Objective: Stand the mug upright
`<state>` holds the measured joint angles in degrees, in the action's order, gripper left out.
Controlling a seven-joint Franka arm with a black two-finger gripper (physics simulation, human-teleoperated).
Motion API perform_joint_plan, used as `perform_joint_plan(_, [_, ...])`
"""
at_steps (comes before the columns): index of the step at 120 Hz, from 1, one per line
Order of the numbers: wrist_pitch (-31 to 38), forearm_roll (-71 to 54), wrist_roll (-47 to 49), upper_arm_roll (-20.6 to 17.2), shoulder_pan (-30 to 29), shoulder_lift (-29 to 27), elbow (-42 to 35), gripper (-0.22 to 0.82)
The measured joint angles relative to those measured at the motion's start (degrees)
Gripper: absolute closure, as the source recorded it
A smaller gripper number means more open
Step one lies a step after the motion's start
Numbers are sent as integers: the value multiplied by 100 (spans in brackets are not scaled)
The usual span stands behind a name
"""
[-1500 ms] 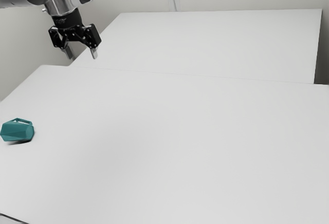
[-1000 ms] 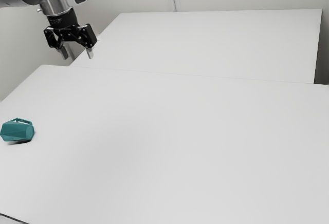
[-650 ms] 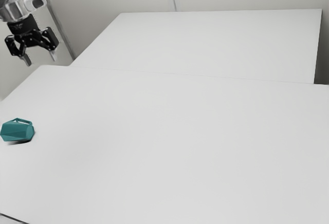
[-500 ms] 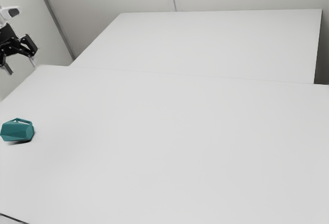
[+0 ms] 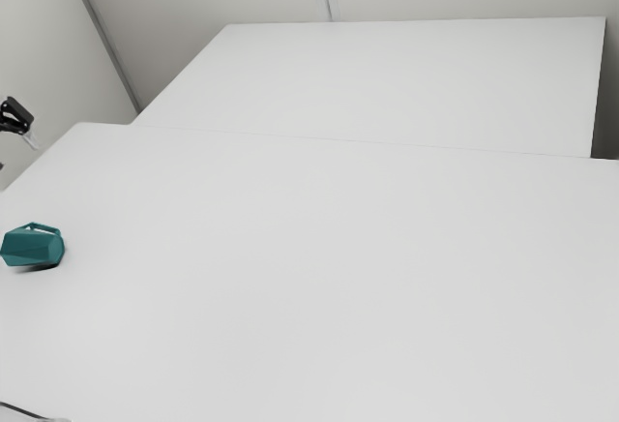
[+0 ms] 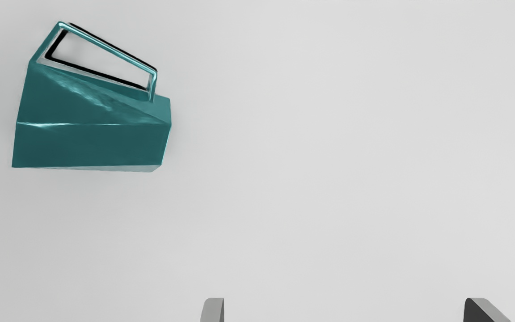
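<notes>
Hand (image 5: 18,157) has shifted nearer the mug (image 5: 32,248); fingers wide apart. Mug observed lying sideways on the surface (image 5: 319,257).

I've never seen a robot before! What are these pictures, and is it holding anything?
This robot arm has a gripper, with two fingers for pinching things. One picture comes from a camera at the arm's side; the other comes from a camera on its hand, looking past its fingertips. On the white table a teal mug lies on its side, with its handle sticking out. Nothing is held: the fingers are wide apart, away from the mug. The robot's job is to stand it up.
</notes>
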<state>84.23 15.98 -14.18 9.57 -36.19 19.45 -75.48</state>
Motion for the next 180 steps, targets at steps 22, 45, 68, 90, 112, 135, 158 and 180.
perform_joint_plan(22, [-160,646,-255,22,-530,402,121,3])
perform_joint_plan(45, [-363,1017,-435,-12,-1139,687,249,3])
perform_joint_plan(68, [-716,1396,-211,-34,-1499,1004,408,3])
perform_joint_plan(90, [-965,1476,-71,-4,-1639,1645,914,3])
perform_joint_plan(112, [-1052,1469,-52,53,-1727,2154,1504,3])
perform_joint_plan(135, [-909,1458,-485,162,-1779,2413,1916,2])
perform_joint_plan(158, [-673,1461,-1060,161,-1819,2651,2145,2])
perform_joint_plan(180, [-443,1625,-1628,78,-1964,2878,2155,2])
